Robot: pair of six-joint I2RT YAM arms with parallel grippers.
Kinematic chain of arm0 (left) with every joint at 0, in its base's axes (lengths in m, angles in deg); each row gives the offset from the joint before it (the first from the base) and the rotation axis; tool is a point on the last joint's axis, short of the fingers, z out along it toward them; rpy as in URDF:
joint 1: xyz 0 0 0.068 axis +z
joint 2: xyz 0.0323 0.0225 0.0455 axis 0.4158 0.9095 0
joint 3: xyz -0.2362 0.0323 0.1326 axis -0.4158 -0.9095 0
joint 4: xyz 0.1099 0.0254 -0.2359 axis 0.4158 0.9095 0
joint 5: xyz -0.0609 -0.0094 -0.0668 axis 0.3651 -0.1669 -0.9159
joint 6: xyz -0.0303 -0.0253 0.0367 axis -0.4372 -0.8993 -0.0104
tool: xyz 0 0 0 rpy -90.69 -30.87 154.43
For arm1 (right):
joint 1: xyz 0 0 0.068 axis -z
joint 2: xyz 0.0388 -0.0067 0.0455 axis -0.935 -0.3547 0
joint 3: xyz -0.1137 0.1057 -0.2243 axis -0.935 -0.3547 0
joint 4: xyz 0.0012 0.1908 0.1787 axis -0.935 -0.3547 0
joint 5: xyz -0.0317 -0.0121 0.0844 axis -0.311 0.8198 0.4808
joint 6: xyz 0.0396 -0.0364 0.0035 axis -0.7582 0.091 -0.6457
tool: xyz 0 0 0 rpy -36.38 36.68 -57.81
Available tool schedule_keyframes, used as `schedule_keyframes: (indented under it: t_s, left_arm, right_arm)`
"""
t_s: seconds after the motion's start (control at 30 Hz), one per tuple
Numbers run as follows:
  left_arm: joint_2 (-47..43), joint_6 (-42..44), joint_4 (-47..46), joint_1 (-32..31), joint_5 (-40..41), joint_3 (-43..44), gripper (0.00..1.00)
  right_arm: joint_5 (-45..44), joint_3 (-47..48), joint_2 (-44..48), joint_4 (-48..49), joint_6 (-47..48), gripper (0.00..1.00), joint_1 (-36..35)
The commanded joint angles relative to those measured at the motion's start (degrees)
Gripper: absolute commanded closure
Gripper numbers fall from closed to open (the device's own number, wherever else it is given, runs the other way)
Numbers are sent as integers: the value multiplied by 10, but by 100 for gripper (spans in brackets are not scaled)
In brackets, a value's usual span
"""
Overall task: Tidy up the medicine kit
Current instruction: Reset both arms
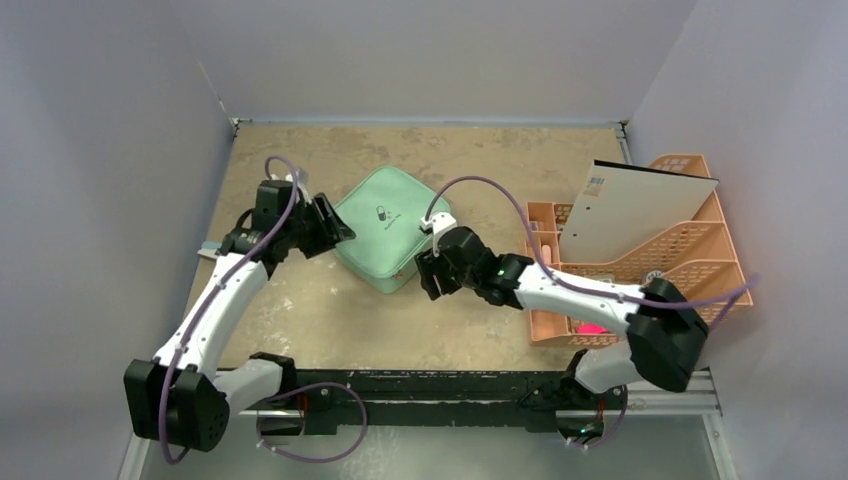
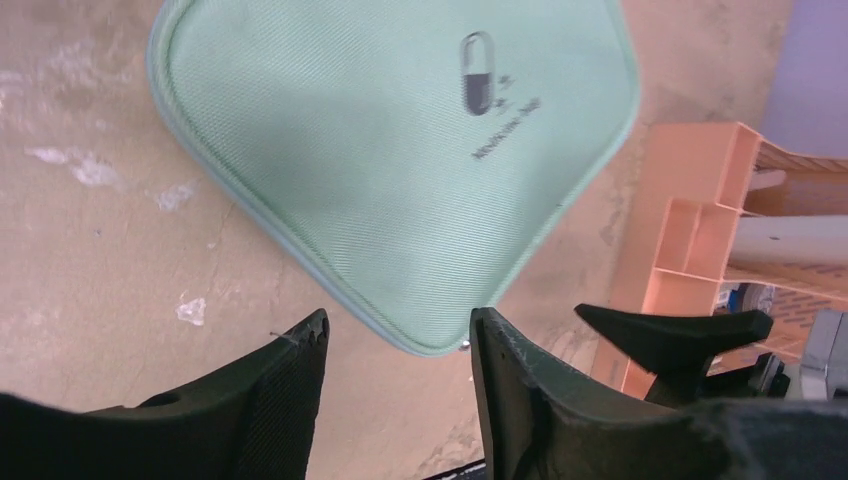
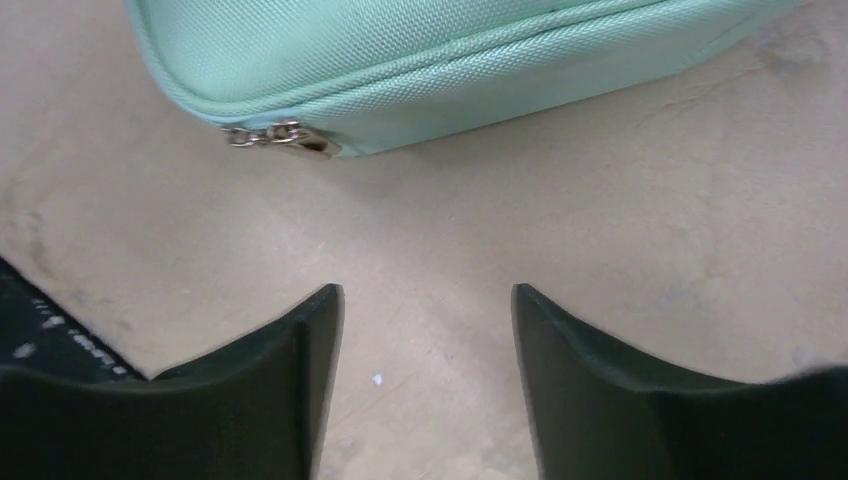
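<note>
The medicine kit (image 1: pixel 388 240) lay flat on the brown table (image 1: pixel 320 320), near the middle, turned like a diamond. It was mint green & zipped shut, w/ the little pill logo (image 1: pixel 381 212) on top. It sat between the 2 arms.

The left gripper (image 1: pixel 335 225) was at the kit's left corner. From the left wrist view its 2 black fingers (image 2: pixel 398 330) stood apart, a medium gap, w/ nothing held. A corner of the kit (image 2: pixel 400 150) showed just past the tips. I couldn't tell if a finger touched it. The pill logo (image 2: pixel 477 72) was easy to see from there.

The right gripper (image 1: pixel 432 275) was at the kit's near-right side, low by the table. Its fingers (image 3: pixel 428 300) stood apart too & held nothing. Only bare table was between them. Just past the tips was the kit's edge (image 3: pixel 450 50), w/ a small silver zip pull (image 3: pixel 285 138) hanging at the corner. The fingers didn't touch it.

On the right side of the table stood a peach rack (image 1: pixel 690 260) w/ holes in its walls. A white board (image 1: pixel 640 210) leaned in it. Something pink (image 1: pixel 590 327) sat low in the rack's front part. The rack was well apart from the kit.
</note>
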Motion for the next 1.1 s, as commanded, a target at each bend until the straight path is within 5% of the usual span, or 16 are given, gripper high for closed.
schedule_keyframes:
  t_s: [0.0, 0.03, 0.07, 0.37, 0.6, 0.77, 1.07]
  left_arm:
    - [-38, 73, 61, 3, -17, 83, 47]
    - [-43, 87, 70, 3, -30, 99, 46]
    - [-48, 100, 77, 3, -54, 112, 46]
    - [-91, 172, 122, 3, -174, 194, 24]
    - [-188, 140, 54, 3, -223, 150, 18]
    - [-244, 138, 21, 3, -203, 98, 17]
    - [-244, 145, 19, 3, -190, 80, 16]
  right_arm:
    - [-23, 42, 88, -92, -19, 18, -1]
    - [-26, 48, 105, -107, -25, 4, -1]
    - [-30, 55, 128, -123, -31, 1, -1]
    - [-137, 101, 239, -192, -90, 1, -3]
    - [-185, 170, 255, -282, -131, 1, -2]
    - [-174, 153, 271, -261, -124, 1, -3]
    - [-167, 134, 263, -261, -116, 1, -3]
